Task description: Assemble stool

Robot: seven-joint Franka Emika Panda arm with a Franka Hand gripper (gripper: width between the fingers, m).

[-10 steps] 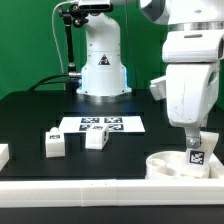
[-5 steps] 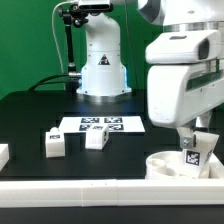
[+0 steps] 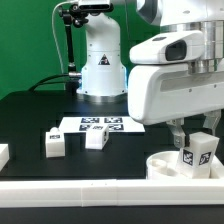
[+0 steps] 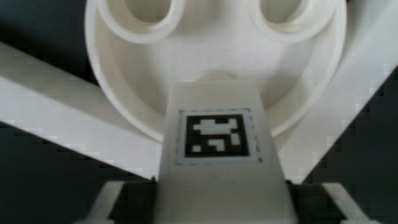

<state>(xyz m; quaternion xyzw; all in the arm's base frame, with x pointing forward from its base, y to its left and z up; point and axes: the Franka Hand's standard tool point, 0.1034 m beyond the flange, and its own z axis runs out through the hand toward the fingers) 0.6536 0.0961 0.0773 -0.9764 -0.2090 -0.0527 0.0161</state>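
My gripper (image 3: 196, 138) is shut on a white stool leg (image 3: 196, 153) with a black-and-white tag, held just over the round white seat (image 3: 165, 166) at the exterior view's lower right. The leg leans slightly, and its lower end is at the seat's rim or inside it; I cannot tell if it touches. In the wrist view the tagged leg (image 4: 217, 140) runs out from between both fingers (image 4: 121, 200) toward the seat (image 4: 214, 60), whose two round sockets show beyond it. The gripper (image 4: 217, 205) clamps the leg's sides.
Two loose legs (image 3: 53, 143) (image 3: 97, 138) lie near the marker board (image 3: 100, 125), and a third white part (image 3: 3, 153) sits at the left edge. A long white rail (image 3: 90, 187) edges the table's front. The arm's base (image 3: 100, 65) stands behind.
The hand has turned above the seat, its housing swinging toward the exterior view's left. The held leg has rotated with it and now leans. The grip has stayed the same.
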